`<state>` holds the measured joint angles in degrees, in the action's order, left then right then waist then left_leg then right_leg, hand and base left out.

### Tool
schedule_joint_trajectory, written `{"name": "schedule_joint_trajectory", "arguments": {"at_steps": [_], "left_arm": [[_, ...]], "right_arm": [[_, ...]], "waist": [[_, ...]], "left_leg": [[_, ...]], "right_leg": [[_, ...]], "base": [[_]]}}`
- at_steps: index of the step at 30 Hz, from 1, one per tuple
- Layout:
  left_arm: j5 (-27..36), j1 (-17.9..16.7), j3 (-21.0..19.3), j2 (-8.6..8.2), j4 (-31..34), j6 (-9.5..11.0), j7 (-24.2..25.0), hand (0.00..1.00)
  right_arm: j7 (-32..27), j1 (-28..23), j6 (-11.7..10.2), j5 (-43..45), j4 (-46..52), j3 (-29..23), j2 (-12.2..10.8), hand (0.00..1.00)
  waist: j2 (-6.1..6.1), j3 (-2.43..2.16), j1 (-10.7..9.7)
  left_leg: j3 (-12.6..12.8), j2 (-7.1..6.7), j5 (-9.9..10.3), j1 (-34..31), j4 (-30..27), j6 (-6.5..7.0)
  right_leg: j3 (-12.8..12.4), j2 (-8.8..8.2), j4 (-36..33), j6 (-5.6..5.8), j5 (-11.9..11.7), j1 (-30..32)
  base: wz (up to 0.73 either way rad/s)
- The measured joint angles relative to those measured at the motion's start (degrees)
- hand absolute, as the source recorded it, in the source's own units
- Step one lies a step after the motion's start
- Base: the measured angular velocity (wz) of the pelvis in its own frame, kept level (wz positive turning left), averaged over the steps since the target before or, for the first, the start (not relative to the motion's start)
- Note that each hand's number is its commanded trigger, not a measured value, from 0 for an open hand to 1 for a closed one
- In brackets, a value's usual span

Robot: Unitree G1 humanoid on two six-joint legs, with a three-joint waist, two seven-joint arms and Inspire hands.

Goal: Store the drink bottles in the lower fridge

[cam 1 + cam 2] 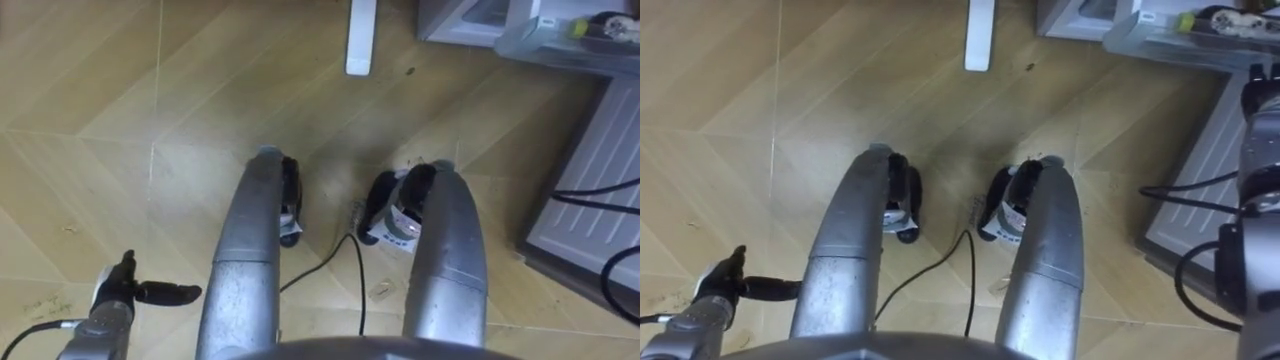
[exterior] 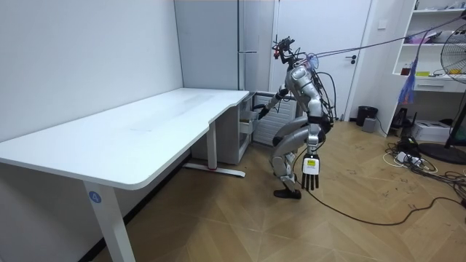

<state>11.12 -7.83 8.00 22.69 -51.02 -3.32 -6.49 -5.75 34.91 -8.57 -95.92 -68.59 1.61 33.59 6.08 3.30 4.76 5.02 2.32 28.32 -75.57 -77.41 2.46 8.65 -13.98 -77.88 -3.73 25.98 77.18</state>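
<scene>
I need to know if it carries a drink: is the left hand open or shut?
Open: the left hand hangs beside the leg, fingers straight, holding nothing.

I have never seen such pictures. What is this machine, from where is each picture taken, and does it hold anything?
It is a humanoid robot standing on two legs. The room view comes from a camera in the room: the robot bends forward on the wooden floor, beside the white desk, before the grey fridge. The two eye views come from its head, looking down past its own legs. Its left hand hangs open and empty. Its right hand reaches towards the fridge's lower part; it is open and holds no drink.
</scene>
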Motion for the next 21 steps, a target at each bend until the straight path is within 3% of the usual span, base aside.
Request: {"name": "schedule_joint_trajectory", "arguments": {"at_steps": [4, 11, 16, 18, 21], "left_arm": [[-0.03, -3.14, -1.65, 1.02, 2.27, 0.0, -0.06, 0.0], [0.92, -8.25, -1.27, 5.3, 4.45, -0.07, 0.0, 0.0], [2.27, -8.51, -1.11, 5.43, 3.54, 0.35, 0.28, 0.0], [2.18, -9.99, -1.27, 5.49, 3.7, 0.45, 0.67, 0.0], [2.02, -10.84, -1.77, 5.54, 3.15, 0.87, 0.74, 0.0]], "right_arm": [[-1.97, -0.02, -0.76, -0.57, 0.01, 1.09, 0.01, 0.0], [-7.2, -0.01, -2.87, -1.61, 2.7, 3.85, 0.04, 0.0], [-10.39, -0.02, -5.15, -2.57, 5.64, 6.27, 0.02, 0.0], [-12.57, -0.02, -5.99, -2.53, 9.24, 8.25, 0.03, 0.0], [-14.17, -0.01, -6.67, -2.53, 13.38, 8.73, 0.04, 0.0]], "waist": [[0.2, -0.1, 0.65], [0.21, -0.1, 2.18], [0.2, -0.1, 3.67], [0.17, -0.12, 4.09], [0.18, -0.12, 4.71]], "left_leg": [[-0.44, 0.0, 0.09, 0.11, -0.23, -0.18], [-0.86, -0.03, -0.18, 0.96, -0.5, -0.81], [-1.09, 0.11, -0.64, 1.64, -0.54, -1.83], [-1.28, 1.1, -0.37, 1.78, -1.3, -2.66], [-2.21, 1.46, -0.37, 1.62, -1.95, -3.87]], "right_leg": [[0.41, -0.02, -0.06, -0.12, -0.15, -0.44], [0.77, -0.15, -0.74, -0.51, 0.23, -1.32], [0.98, 0.05, -1.36, -1.55, 0.66, -1.71], [1.33, 0.26, -2.17, -2.43, 1.11, -1.82], [2.65, 0.08, -3.01, -3.75, 1.75, -1.9]], "base": [[0.0], [0.03], [-0.01], [-0.08], [-0.05]]}}
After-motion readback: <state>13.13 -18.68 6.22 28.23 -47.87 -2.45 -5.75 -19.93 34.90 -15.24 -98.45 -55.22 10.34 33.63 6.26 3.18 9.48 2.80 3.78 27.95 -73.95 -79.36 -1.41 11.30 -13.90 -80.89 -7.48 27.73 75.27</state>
